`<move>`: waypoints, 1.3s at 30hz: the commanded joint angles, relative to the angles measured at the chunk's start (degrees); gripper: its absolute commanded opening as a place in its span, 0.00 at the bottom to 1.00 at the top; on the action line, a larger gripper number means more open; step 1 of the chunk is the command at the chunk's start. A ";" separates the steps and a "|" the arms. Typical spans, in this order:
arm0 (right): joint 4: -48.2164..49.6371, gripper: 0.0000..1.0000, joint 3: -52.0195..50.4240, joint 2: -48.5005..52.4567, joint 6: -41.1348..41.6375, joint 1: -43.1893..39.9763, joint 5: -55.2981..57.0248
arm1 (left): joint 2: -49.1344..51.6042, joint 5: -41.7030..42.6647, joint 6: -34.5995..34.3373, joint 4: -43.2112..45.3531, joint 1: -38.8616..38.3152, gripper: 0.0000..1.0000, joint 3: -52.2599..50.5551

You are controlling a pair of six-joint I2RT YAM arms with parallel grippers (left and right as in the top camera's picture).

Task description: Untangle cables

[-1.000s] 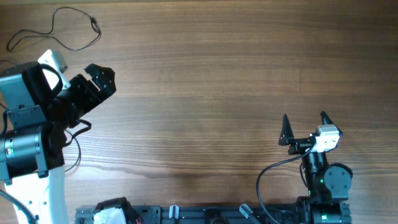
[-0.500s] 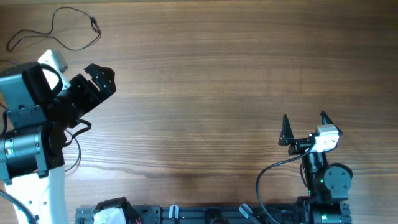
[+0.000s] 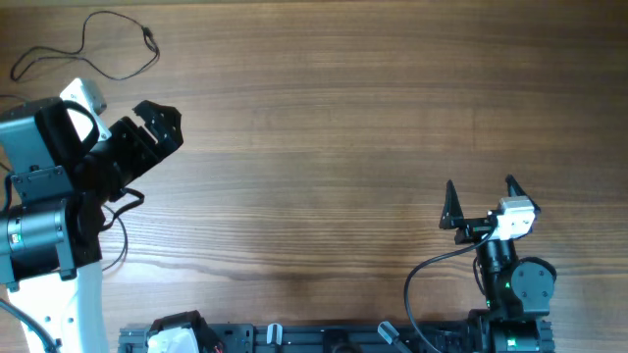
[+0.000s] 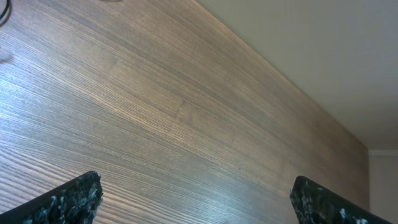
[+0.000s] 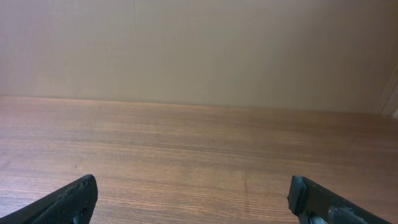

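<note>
A thin black cable (image 3: 98, 49) lies in a loose loop at the far left corner of the table in the overhead view. A sliver of it shows at the top left edge of the left wrist view (image 4: 5, 9). My left gripper (image 3: 162, 123) is open and empty, at the left side, just in front of and to the right of the cable. My right gripper (image 3: 481, 196) is open and empty, near the front right of the table, far from the cable. The left wrist view (image 4: 196, 199) and the right wrist view (image 5: 193, 199) show only bare wood between the fingers.
The wooden table (image 3: 343, 127) fills the view. A pale wall stands beyond the far edge (image 5: 199, 50). The thicker black arm cables hang by the left arm (image 3: 118, 226) and the right arm (image 3: 432, 270). A black rail (image 3: 294, 338) runs along the front edge.
</note>
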 commanded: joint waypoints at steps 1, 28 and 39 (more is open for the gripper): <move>0.04 1.00 -0.07 -0.46 -0.50 0.24 0.74 | -0.13 -0.52 0.48 -0.02 -0.26 1.00 0.79; 0.04 1.00 -0.07 -0.46 -0.55 0.24 0.74 | -29.18 -7.85 0.68 13.00 -8.68 1.00 -33.77; 0.04 1.00 -0.07 -0.46 -0.50 0.24 0.76 | -52.41 -7.43 0.68 21.75 -8.68 1.00 -50.86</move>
